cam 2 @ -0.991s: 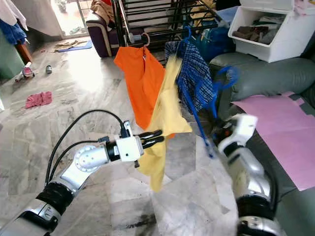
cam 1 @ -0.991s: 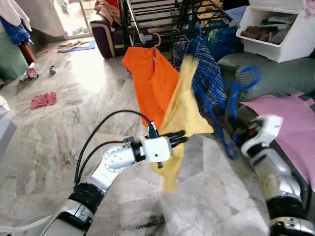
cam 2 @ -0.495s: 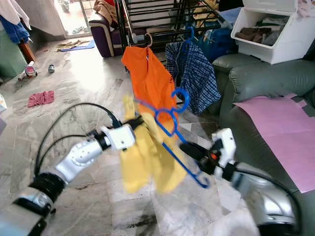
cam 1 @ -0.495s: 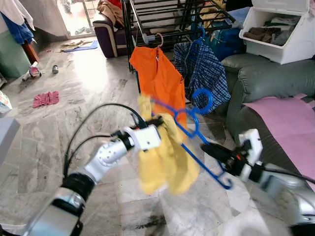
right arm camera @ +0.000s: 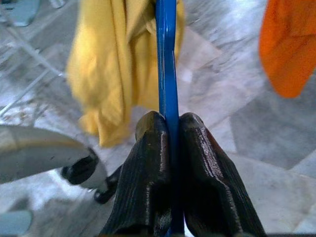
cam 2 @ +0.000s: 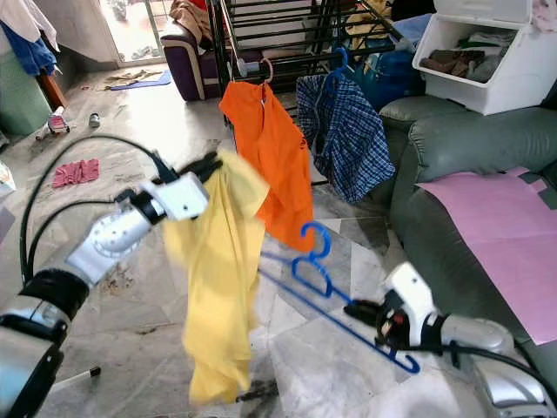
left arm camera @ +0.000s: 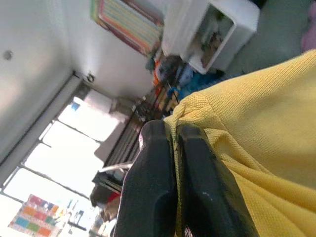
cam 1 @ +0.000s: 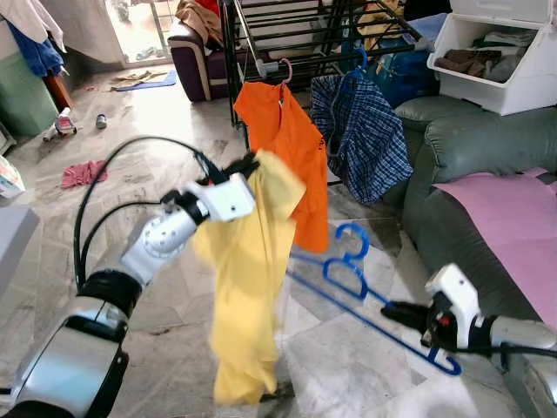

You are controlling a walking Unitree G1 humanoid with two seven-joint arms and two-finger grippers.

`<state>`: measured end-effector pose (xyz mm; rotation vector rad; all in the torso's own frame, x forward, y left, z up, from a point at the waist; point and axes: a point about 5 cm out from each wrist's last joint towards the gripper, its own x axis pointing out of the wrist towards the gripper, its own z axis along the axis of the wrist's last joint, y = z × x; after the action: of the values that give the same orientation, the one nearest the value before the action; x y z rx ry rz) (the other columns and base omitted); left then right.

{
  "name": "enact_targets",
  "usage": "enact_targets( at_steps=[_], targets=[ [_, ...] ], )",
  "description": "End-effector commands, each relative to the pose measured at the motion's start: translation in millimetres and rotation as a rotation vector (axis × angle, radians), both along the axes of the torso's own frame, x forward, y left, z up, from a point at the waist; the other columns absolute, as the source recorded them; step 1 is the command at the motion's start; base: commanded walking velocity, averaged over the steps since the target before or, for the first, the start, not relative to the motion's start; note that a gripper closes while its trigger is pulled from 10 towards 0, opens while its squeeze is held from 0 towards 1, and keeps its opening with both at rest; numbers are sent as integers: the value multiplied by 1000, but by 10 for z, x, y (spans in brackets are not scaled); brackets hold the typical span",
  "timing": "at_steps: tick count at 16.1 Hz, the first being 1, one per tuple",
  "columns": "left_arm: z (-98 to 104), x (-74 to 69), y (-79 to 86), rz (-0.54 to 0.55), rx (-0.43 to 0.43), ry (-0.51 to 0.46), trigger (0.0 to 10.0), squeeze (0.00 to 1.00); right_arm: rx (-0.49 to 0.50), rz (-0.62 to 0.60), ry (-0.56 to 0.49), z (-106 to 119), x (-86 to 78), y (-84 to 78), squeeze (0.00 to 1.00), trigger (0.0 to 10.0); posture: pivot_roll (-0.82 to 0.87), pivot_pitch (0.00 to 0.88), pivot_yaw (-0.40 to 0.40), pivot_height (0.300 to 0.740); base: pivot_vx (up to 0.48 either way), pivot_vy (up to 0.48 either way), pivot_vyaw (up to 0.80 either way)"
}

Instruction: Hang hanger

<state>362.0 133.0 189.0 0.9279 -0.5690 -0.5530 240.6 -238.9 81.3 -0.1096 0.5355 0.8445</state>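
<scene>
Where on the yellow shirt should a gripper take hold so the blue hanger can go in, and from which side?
Grip the yellow shirt at its collar edge, where the left gripper already pinches it, coming from the left: the cloth then hangs straight down. The blue hanger, clamped in the right gripper, lies low beside it.

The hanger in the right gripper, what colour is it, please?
Blue hanger, clearest in the right wrist view.

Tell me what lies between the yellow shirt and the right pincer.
The blue hanger, clamped in the right pincer, spans that stretch above bare marble floor, in both eye views.
</scene>
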Motion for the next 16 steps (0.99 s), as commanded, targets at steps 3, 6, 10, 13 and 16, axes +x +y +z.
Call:
enact_targets(
  at_steps=[3,6,10,13,16],
  targets=[
    [90,1,-39,-61,-26,-6,10000,0,12,68,-25,98,12,72,0,10000,-37,0,65,740,0,0,0],
    [2,-59,-143,-145,-39,52,10000,0,8,45,-108,156,113,106,0,10000,-33,0,72,740,0,0,0],
    [-234,-139,-206,-215,74,130,10000,0,54,90,-174,294,179,264,0,10000,-29,0,78,740,0,0,0],
    [-277,-136,-207,-247,125,185,10000,0,17,162,-158,313,154,293,0,10000,-27,0,82,740,0,0,0],
    [-179,-52,-158,-229,-15,281,10000,0,35,157,-129,359,98,157,0,10000,-25,0,84,740,0,0,0]
  ],
)
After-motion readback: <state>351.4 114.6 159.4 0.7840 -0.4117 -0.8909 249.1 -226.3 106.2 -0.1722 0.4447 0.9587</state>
